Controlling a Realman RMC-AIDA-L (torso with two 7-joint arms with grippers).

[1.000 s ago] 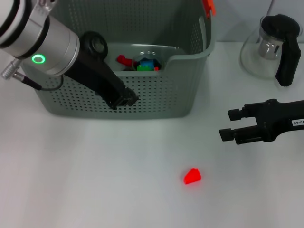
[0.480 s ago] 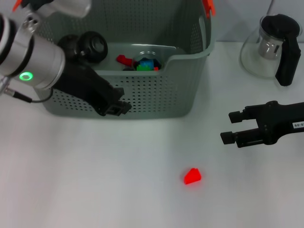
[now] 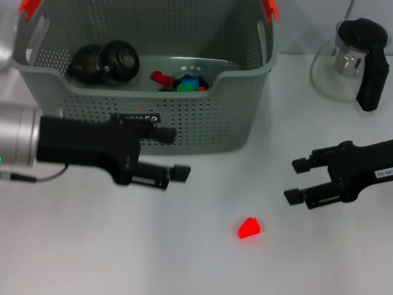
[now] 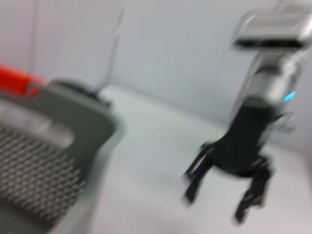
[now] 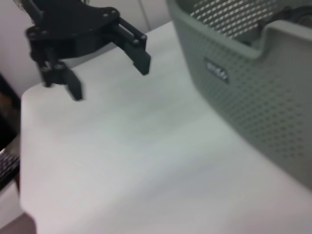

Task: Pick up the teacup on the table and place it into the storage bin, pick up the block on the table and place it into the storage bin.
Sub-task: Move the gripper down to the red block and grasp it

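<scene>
Left end effector [image 3: 170, 152] reaches sideways, high over the white bench [image 3: 92, 246], right in front of the grey perforated plastic storage bin [image 3: 202, 123], fingers spread and empty. Right end effector [image 3: 296, 180] hovers opposite, open too. Small red block [image 3: 249, 228] lies on the bench between them, nearer the right one. Black teacups [image 3: 103, 61] sit inside the bin.

one grey basket [image 3: 202, 117] stands on one white table [image 3: 92, 246], and it carries two orange clips, one at each far corner [image 3: 269, 8]. inside it lie two dark round cups [image 3: 104, 60] side by side, plus a small heap of coloured toy pieces [image 3: 184, 81] too jumbled to count. out on the table there is one red block [image 3: 249, 228], one glass pot [image 3: 350, 58] with a black handle, and two black grippers, the left gripper [image 3: 172, 152] and the right gripper [image 3: 298, 180].
</scene>
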